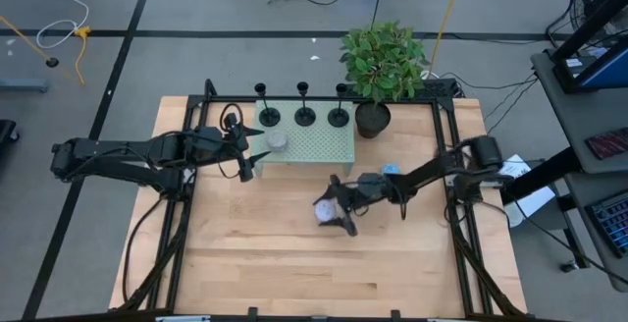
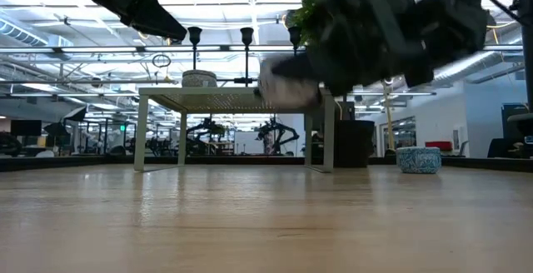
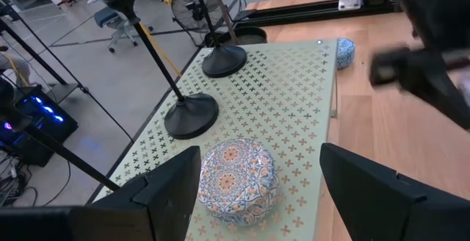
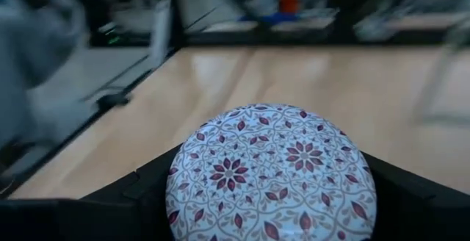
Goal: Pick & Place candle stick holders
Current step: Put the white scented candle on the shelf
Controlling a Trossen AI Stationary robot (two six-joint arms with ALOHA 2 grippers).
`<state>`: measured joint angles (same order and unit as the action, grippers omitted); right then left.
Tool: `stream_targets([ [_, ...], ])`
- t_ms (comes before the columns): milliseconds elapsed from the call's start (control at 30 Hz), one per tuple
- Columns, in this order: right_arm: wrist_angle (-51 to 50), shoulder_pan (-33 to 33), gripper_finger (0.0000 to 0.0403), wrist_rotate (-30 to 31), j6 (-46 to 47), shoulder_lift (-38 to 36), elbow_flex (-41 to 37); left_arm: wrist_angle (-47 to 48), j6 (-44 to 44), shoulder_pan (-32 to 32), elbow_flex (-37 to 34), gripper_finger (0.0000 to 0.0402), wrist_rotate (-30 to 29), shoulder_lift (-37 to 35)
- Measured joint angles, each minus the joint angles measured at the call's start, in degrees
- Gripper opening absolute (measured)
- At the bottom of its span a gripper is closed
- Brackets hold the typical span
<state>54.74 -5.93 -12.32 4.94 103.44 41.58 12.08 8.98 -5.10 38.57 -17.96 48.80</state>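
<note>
Three black candle stick holders (image 1: 267,116) (image 1: 305,116) (image 1: 339,116) stand on their disc bases along the far edge of a pale green perforated stand (image 1: 324,145). All three of them show in the left wrist view (image 3: 192,114) (image 3: 224,61). My left gripper (image 1: 253,160) (image 3: 257,160) is open at the stand's near left corner. Its fingers stand on either side of a round orange-and-blue patterned piece (image 3: 235,178) that lies on the stand, apart from it. My right gripper (image 1: 332,214) (image 4: 270,219) is shut on a round white piece with a maroon pattern (image 4: 270,171), above the table's middle. My right gripper pinches the round maroon-patterned piece between its two fingers, on its opposite sides (image 4: 180,189). The fingers come about level from the table's right. The piece is lifted clear of the table (image 2: 287,86), its domed patterned face toward the wrist camera.
A green plant in a black pot (image 1: 378,67) stands at the stand's far right corner. A small blue patterned bowl (image 1: 391,170) (image 2: 418,159) sits on the table right of the stand. The near half of the wooden table (image 1: 314,273) is bare wood.
</note>
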Motion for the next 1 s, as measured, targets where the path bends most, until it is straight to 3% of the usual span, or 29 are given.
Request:
stream_targets([
  [233, -11.28, 3.28, 0.0298, 18.42, -13.55, -13.71, 0.0, -0.03, -0.01, 0.0, 0.0, 0.028, 0.0, -0.02],
  [333, -10.75, 5.86, 0.0292, 25.19, -15.79, -16.95, 0.0, -0.34, 0.16, 0.0, 0.0, 0.028, 0.0, -0.02],
  [633, -9.19, 14.97, 0.0294, 25.6, -9.21, -15.38, 1.04, -3.16, 0.34, 0.0, 0.0, 0.028, 0.0, -0.02],
  [1000, -24.92, 15.23, 0.0294, 25.71, -3.3, -11.05, 12.82, -3.37, 0.29, -0.04, 0.0, 0.028, 0.0, -0.02],
])
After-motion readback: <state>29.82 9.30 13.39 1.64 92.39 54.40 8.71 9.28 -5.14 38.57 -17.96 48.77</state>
